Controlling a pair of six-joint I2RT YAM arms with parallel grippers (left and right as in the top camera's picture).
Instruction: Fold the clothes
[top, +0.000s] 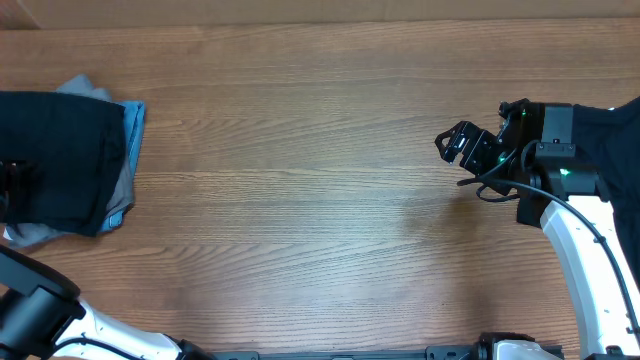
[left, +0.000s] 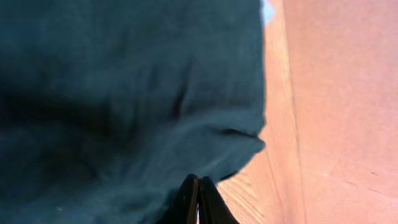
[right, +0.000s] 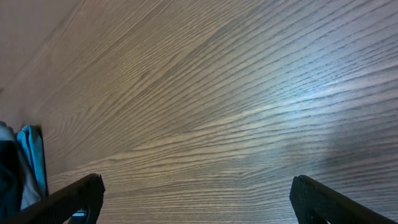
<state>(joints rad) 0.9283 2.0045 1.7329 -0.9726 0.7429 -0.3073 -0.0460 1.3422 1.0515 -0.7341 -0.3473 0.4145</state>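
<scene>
1. Overhead view
   - Wooden table, with bare grain across the middle.
   - The clothes lie stacked at the far left edge. A black garment is on top, and a light-blue piece shows along its right side. A grey piece peeks out at the top corner and again at the bottom.
   - The left arm enters at the lower-left corner. Its fingers are lost against the black fabric and cannot be made out here.
   - The right gripper is over bare wood on the right, well apart from the stack, with its fingers spread.
   - A second dark cloth lies at the right edge, partly under that arm.

2. Left wrist view
   - The black garment fills most of the view, rumpled, with its edge resting on the table.
   - The left gripper is at the bottom, fingers pressed together at the hem. Whether any fabric is caught between them cannot be told.
   - A sliver of the light-blue piece shows at the top.

3. Right wrist view
   - The fingers stand wide apart, with only wood grain between them.
   - The stack shows at the far left edge — the light-blue piece just beside the black.
</scene>
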